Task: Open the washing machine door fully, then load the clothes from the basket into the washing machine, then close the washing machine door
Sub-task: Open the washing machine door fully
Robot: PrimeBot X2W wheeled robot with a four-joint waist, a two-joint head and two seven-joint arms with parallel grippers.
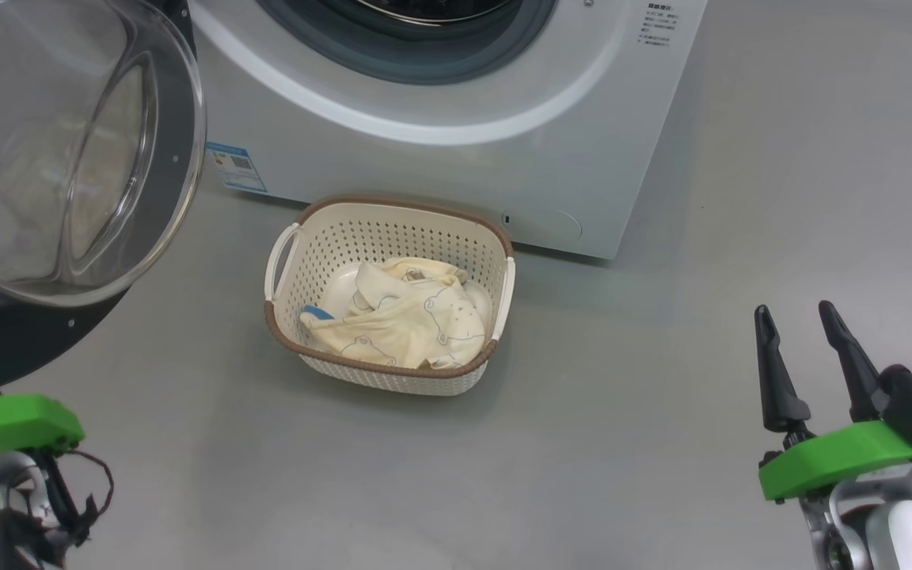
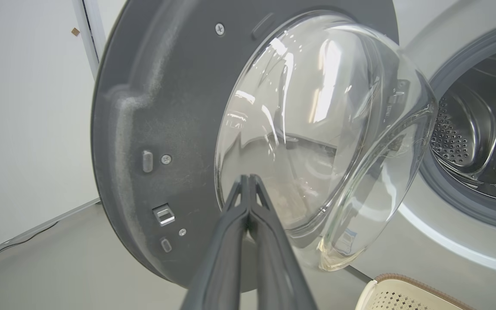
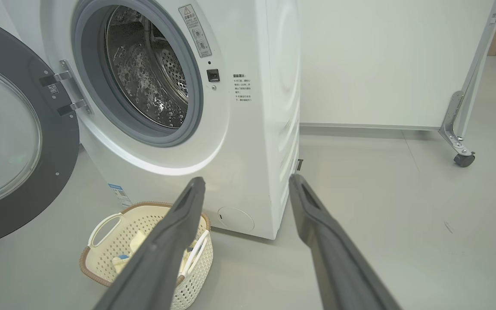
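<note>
With left gripper (image 2: 248,177) pinched together and right gripper (image 1: 793,309) spread, I should nudge the washing machine door (image 2: 153,112) gently away from the basket (image 1: 404,203).

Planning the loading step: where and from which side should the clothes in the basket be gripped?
Probably the raised fold mid-heap of the clothes, from straight above: the basket walls close off every side, and fabric bunches highest there.
</note>
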